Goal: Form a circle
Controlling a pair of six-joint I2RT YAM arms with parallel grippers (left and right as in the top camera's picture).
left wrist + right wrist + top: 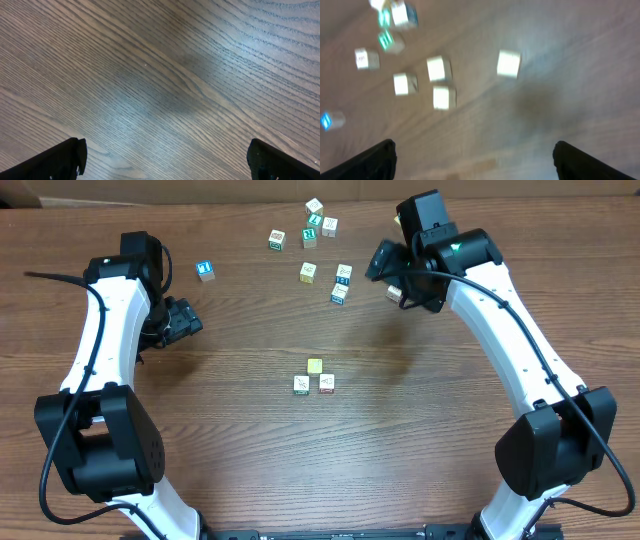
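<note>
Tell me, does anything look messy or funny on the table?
Nothing is spilled or broken. But the pale yellow cube and two whitish printed cubes mid-table make only a small triangle, no circle. One blue-faced cube sits alone by the left arm.

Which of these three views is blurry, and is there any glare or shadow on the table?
Overhead: sharp and evenly lit, the centre cluster of cubes crisp. Left wrist: wood grain in focus, with a pale sheen on the table below a darker patch. Right wrist: motion-blurred, the loose cubes smeared, a dark shadow on the wood.
</note>
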